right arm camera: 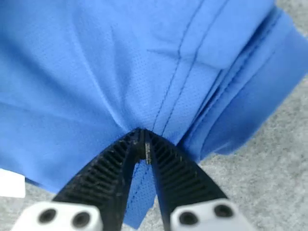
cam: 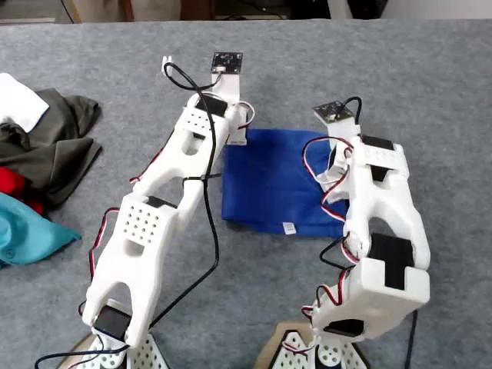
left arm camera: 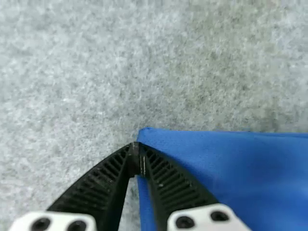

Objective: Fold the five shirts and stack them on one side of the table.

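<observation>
A blue shirt (cam: 273, 181) lies folded into a rectangle on the grey table, between the two arms. My left gripper (left arm camera: 137, 153) is shut on the shirt's far left corner (left arm camera: 144, 132), with blue cloth (left arm camera: 226, 168) showing between its black fingers. On the shirt's right side my right gripper (right arm camera: 143, 140) is shut on bunched blue fabric (right arm camera: 96, 72) near a stitched seam. In the high view the left arm (cam: 192, 146) stretches to that corner, and the right arm (cam: 373, 192) covers the shirt's right edge.
A loose pile of shirts sits at the table's left edge: white (cam: 17, 100), dark olive (cam: 61, 150), red (cam: 11, 183) and teal (cam: 27, 231). Grey felt (cam: 400, 77) spreads beyond and to the right of the blue shirt.
</observation>
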### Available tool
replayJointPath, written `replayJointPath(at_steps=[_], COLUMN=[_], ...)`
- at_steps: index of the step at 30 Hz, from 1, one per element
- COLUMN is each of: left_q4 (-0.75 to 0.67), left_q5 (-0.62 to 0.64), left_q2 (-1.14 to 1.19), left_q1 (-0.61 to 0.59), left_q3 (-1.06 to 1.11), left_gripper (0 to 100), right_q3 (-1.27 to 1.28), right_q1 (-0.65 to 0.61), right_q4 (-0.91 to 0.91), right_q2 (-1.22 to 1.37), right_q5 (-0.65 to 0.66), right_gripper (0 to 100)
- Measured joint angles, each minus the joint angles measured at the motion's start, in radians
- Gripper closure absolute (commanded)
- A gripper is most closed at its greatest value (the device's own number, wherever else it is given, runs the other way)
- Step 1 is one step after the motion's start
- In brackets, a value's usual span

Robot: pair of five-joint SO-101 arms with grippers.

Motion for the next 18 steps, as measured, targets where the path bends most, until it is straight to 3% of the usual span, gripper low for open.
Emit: replayJointPath(at_steps=[6,10,13,16,18], left_q4=[0.201,0.344,0.456,0.580,0.603], left_q5=[0.000,0.000,0.000,0.000,0.000], left_q2=[0.006,0.006,0.006,0.006,0.005], left_q1=[-0.002,0.000,-0.002,0.005,0.000], left_q3=[-0.269,-0.411,-0.442,-0.443,-0.414], left_gripper=[97,84,76,75,73], right_q3=[-0.107,-0.161,-0.161,-0.138,-0.109], right_q1=[0.003,0.003,0.003,0.003,0.003], right_q4=[0.149,0.261,0.324,0.344,0.345], right_q2=[-0.080,-0.146,-0.181,-0.207,-0.207], right_q5=[0.002,0.002,0.002,-0.005,-0.008], right_gripper=[99.3,97.4,86.1,73.8,71.6])
